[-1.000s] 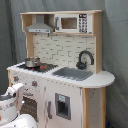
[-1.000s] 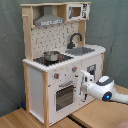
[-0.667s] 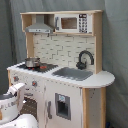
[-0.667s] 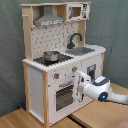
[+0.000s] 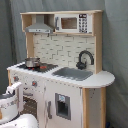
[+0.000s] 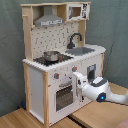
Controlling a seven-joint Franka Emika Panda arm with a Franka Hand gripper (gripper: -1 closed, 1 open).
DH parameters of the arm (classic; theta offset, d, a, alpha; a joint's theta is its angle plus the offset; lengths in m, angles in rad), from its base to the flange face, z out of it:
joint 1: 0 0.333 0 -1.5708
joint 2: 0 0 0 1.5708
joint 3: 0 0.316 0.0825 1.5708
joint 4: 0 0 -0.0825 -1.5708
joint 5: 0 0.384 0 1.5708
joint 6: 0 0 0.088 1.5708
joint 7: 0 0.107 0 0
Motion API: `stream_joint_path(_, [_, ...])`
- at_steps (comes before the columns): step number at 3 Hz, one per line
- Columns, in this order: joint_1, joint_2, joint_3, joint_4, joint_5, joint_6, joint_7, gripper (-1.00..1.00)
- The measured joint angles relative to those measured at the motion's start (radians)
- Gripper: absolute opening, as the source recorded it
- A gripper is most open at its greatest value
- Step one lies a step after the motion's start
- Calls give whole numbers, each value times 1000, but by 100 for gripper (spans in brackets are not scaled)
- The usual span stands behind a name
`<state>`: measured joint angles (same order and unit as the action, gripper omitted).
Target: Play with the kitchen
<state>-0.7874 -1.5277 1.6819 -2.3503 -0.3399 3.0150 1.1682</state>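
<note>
You cannot tell if the fingers of the gripper [image 6: 76, 76] are spread or pressed together, because they sit right up against the front of the kitchen [image 6: 37, 82], up by the top corner of the oven door [image 6: 64, 95]. In the second exterior view the white arm [image 6: 100, 90] reaches in from the second exterior view's right, and a small blue light shines on its round part. In the first exterior view the arm [image 5: 11, 100] is low at the first exterior view's left, in front of the oven side. Just above the gripper are two knobs [image 6: 56, 76] on the white front. On top of that is the black stovetop [image 6: 50, 60] with a little shiny pot [image 6: 50, 55] on it. Next to the stovetop is the grey sink [image 6: 80, 50], and a black faucet [image 6: 75, 38] curves over it. Behind them is a wall of pale tiles [image 5: 62, 50]. Up high there is a grey hood [image 6: 48, 21] over the stove and a small microwave [image 6: 78, 11] beside it. Under the sink is a white door with a dark panel [image 5: 63, 105]. The kitchen stands on wooden tabletops [image 6: 20, 120] in front of a grey curtain [image 6: 10, 50].
</note>
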Motion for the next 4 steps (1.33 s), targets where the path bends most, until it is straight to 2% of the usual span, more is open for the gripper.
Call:
stream_joint_path(1, [52, 7, 5, -33, 0, -31, -76, 100])
stream_joint_path(2, [103, 11, 17, -57, 0, -87, -163, 100])
stream_joint_path(4, [160, 37, -15, -80, 0, -162, -369, 100])
